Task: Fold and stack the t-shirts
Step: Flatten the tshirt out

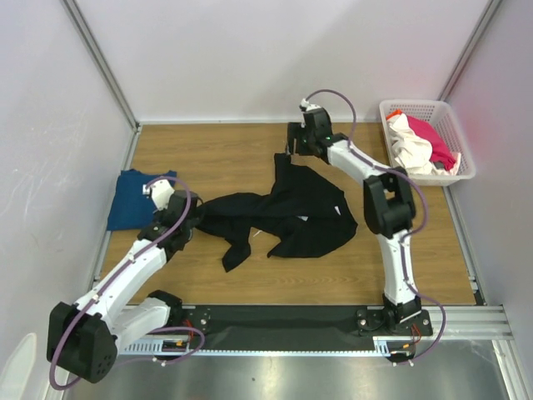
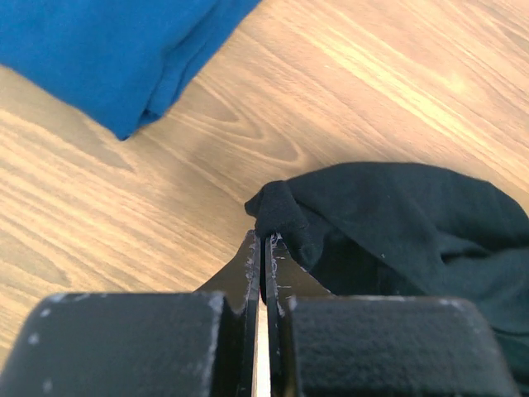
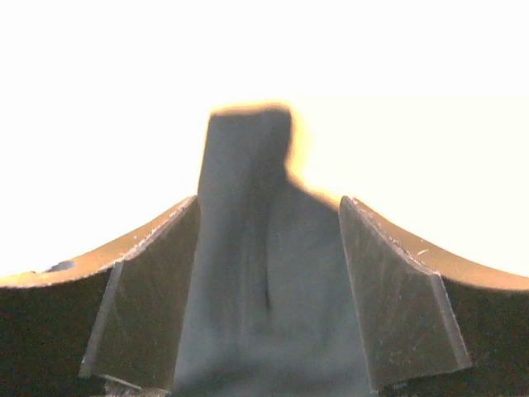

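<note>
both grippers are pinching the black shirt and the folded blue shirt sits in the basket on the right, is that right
Not quite. The blue shirt is not in the basket; the top view shows it folded on the table at the left. The left gripper does pinch the black shirt, but the right gripper is still part open around it.

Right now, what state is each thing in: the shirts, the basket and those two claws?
black t-shirt: unfolded, crumpled mid-table, gripped at one end.
dark blue t-shirt: folded, lying flat at the table's left.
white t-shirt: bunched up in the basket.
pink-red t-shirt: bunched up in the basket.
basket: upright, holding two shirts.
left gripper: shut on the black t-shirt's edge.
right gripper: part open around a bunch of the black t-shirt.
</note>
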Tool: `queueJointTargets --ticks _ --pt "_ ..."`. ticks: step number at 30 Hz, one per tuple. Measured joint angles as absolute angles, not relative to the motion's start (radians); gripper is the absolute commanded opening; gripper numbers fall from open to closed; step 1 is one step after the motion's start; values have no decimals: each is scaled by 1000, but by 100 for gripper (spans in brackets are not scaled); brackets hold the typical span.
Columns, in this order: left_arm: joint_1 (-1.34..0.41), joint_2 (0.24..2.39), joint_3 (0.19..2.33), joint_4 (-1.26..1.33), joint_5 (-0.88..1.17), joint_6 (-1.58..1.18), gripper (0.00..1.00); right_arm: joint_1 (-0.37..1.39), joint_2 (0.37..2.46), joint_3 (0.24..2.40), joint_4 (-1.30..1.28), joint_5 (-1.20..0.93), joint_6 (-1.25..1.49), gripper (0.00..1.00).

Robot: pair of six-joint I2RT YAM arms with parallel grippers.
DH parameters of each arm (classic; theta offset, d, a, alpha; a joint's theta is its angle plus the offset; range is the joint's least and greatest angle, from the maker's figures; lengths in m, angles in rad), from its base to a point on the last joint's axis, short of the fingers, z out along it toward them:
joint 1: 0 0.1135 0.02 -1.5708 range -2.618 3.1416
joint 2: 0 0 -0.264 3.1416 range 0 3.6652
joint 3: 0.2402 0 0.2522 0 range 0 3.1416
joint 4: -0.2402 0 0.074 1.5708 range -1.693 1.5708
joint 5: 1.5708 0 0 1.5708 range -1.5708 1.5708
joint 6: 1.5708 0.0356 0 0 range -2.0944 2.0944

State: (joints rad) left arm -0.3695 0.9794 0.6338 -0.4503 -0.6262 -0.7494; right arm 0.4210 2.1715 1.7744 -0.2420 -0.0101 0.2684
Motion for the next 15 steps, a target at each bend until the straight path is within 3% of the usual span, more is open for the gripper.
queueJointTargets --ticks 4,15 --pt "-337 981 632 -450 -616 -768 0 415 2337 1953 -267 -40 278 73" --pt "-305 981 617 -419 -590 -760 0 408 2421 1961 -233 -120 337 67"
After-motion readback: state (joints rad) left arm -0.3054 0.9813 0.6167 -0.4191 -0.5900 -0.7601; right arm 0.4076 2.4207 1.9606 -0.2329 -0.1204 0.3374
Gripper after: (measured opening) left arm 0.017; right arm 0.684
